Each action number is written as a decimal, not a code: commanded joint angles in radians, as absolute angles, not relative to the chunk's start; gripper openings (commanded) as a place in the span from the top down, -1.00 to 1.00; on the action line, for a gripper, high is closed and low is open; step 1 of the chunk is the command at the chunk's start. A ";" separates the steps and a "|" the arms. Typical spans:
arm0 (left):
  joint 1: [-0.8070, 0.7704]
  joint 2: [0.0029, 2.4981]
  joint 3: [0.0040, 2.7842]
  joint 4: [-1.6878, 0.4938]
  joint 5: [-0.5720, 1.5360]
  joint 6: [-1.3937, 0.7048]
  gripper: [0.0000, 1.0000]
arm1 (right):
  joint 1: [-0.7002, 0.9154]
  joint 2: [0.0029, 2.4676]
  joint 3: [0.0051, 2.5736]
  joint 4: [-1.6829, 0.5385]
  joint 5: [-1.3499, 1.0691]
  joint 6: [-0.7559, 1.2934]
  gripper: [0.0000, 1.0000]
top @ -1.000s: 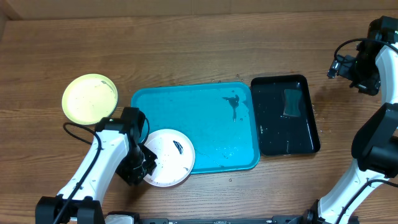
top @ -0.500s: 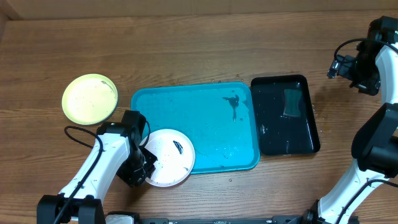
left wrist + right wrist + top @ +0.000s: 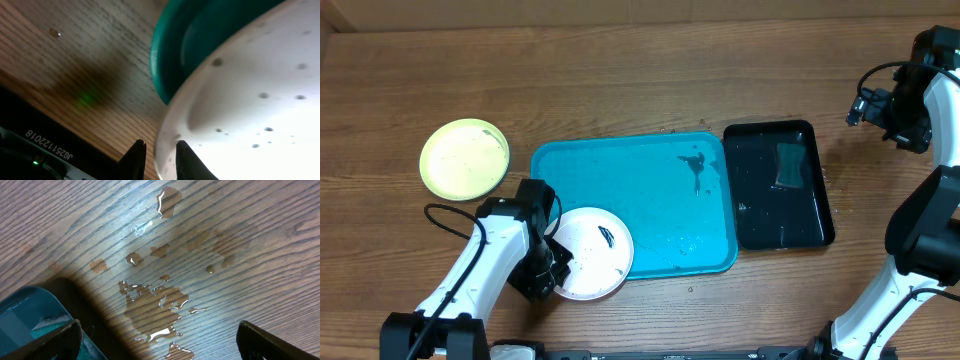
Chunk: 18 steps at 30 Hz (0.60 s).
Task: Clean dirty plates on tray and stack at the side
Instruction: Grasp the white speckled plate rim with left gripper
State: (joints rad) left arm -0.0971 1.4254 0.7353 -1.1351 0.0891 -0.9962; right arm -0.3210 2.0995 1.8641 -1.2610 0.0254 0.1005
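Wood table [image 3: 620, 80], plank grain running side to side, back quarter bare all the way across. Far left: yellow-green plate [image 3: 464, 158] flat on the wood, well apart from the tray [image 3: 620, 180], open wood all round its rim.

Left gripper [image 3: 160, 147] is at the near-left edge of the white plate [image 3: 595, 255]. Wrist view shows the rim running between the two fingers [image 3: 187, 160], jaws drawn in narrow, but still part open around that rim. The white plate sits over the tray's near-left corner, part on the turquoise rim and part overhanging the wood. One dark streak on its upper right, small dark specks across the face. The left arm lies on the wood to the plate's left, and only a narrow strip of table separates the plate from the near edge.

The tray floor is mostly bare. It looks wet near the right end, with a dark smear [image 3: 695, 170] toward the far-right corner.

Black tray [image 3: 760, 220] is just beside the tray's right edge, glossy, with a green pad [image 3: 788, 165] lying in its far half.

Right gripper [image 3: 157, 327] is far right, released with the jaws spread wide, nothing between them, hanging over a puddle [image 3: 155, 305] on the bare wood near the black tray's corner.
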 commanded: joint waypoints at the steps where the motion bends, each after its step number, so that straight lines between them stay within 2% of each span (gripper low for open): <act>1: -0.102 1.425 0.707 -1.124 0.070 -1.018 0.56 | -0.323 2.078 1.865 -1.258 0.021 0.105 -1.00; 3: -0.102 1.425 0.706 -1.121 0.071 -1.018 0.67 | -0.323 2.078 1.865 -1.258 0.021 0.105 -1.00; 5: -0.102 1.425 0.710 -1.121 0.072 -1.018 0.91 | -0.323 2.078 1.865 -1.258 0.021 0.105 -1.00; 12: -0.105 1.425 0.805 -1.090 0.079 -0.986 0.92 | -0.323 2.078 1.865 -1.258 0.021 0.105 -1.00; 18: -0.107 1.426 0.837 -0.947 0.158 -0.949 0.92 | -0.323 2.078 1.865 -1.258 0.021 0.105 -1.00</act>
